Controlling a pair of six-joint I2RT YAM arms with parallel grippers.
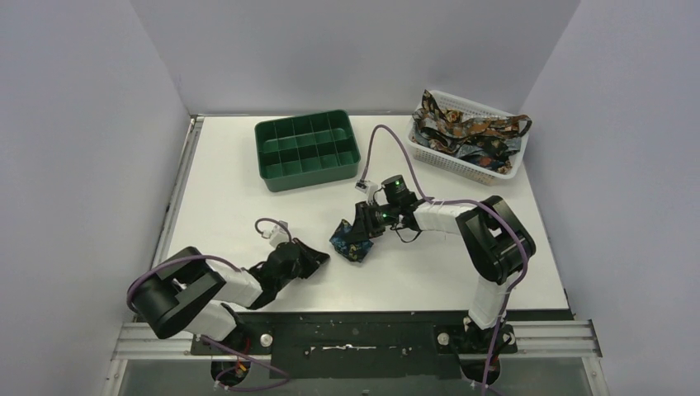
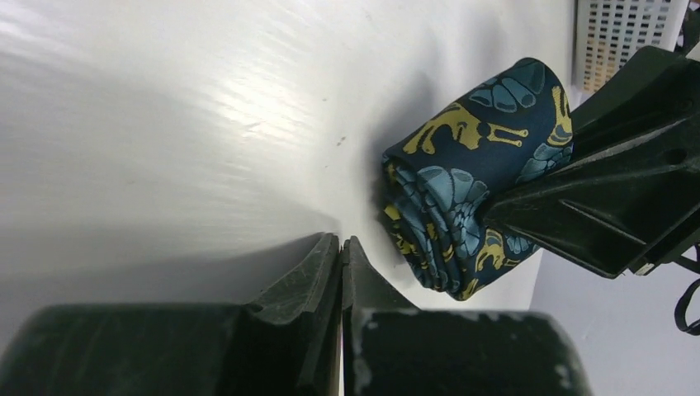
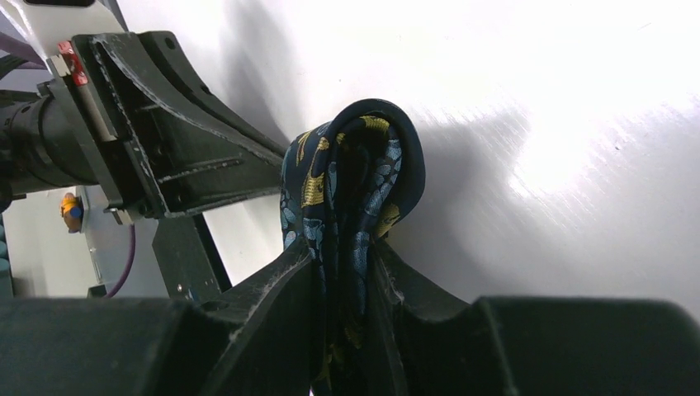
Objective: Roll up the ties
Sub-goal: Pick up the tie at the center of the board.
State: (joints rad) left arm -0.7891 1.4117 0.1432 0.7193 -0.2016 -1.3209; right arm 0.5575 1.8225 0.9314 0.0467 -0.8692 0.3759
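A rolled tie (image 1: 347, 240), dark navy with blue and yellow patterns, lies on the white table near the middle. My right gripper (image 1: 363, 228) is shut on it; in the right wrist view the roll (image 3: 351, 177) is pinched between the fingers (image 3: 276, 285). My left gripper (image 1: 320, 258) is shut and empty, resting on the table just left of the roll; in the left wrist view its tips (image 2: 341, 247) are together and the rolled tie (image 2: 462, 173) lies just beyond, held by the right gripper (image 2: 528, 202). Several more ties (image 1: 466, 132) lie tangled in the white mesh basket.
A green compartment tray (image 1: 307, 149) stands at the back centre. The white mesh basket (image 1: 462, 161) stands at the back right. Purple cables loop from both wrists.
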